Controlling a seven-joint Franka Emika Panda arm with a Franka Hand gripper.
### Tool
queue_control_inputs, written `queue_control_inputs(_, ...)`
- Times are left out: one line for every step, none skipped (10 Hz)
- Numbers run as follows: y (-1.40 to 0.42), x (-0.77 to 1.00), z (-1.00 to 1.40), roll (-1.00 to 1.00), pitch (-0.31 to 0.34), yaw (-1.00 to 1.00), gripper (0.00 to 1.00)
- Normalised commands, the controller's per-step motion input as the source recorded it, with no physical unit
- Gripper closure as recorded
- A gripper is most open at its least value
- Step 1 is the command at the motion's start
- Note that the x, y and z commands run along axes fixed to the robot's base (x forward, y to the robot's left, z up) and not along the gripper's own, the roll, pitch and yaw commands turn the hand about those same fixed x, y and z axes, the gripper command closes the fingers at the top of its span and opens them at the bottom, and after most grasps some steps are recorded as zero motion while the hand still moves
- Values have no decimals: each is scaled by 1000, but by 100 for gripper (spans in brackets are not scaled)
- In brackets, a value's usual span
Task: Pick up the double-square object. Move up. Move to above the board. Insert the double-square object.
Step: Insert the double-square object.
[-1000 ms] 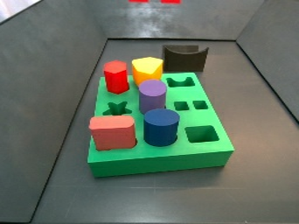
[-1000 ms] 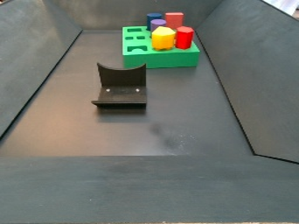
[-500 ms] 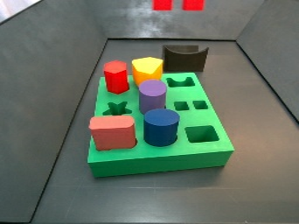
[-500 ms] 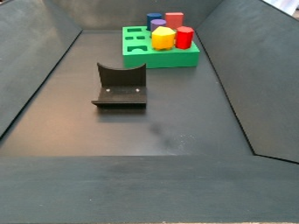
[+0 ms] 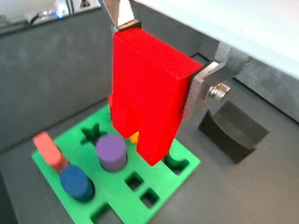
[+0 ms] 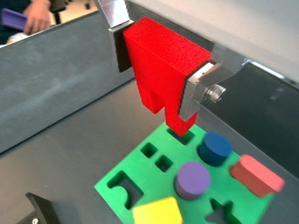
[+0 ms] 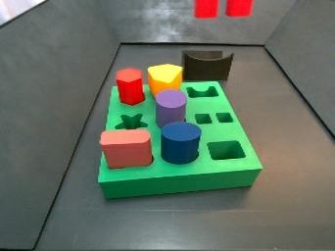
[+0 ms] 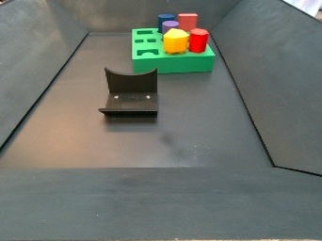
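The double-square object is a tall bright red block, and my gripper is shut on it, one silver finger on each side. It hangs well above the green board, grooved end down. In a side view only its two red lower ends show at the top edge, above and behind the board. The board lies at the far end of the bin in a side view. The small double-square hole on the board's right side is open.
On the board stand a red hexagonal peg, a yellow piece, a purple cylinder, a blue cylinder and a salmon block. The dark fixture sits just beyond the board. Sloped grey walls enclose the floor.
In the side view, the red ends of the held block have shifted to the right along the top edge and show a little more. Nothing on the board has moved.
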Motion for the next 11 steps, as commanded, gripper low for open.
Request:
queue_control_inputs(0, 574, -197, 67, -144, 343, 100)
queue_control_inputs(0, 569, -191, 69, -147, 346, 100)
queue_control_inputs(0, 449, -214, 113, -130, 443, 100)
queue_control_inputs(-26, 0, -54, 164, 0, 194, 100)
queue_control_inputs(0, 0, 0, 0, -11, 0, 100)
queue_control_inputs(-209, 0, -637, 291, -111, 0, 100)
queue_control_inputs(-234, 0, -591, 369, -106, -34, 100)
queue_control_inputs(-271, 0, -623, 339, -130, -37, 100)
queue_control_inputs(-283, 31, -600, 324, -157, -29, 100)
queue_control_inputs(-243, 26, -563, 349, -156, -17, 100)
queue_control_inputs(-160, 0, -511, 386, -143, 0, 100)
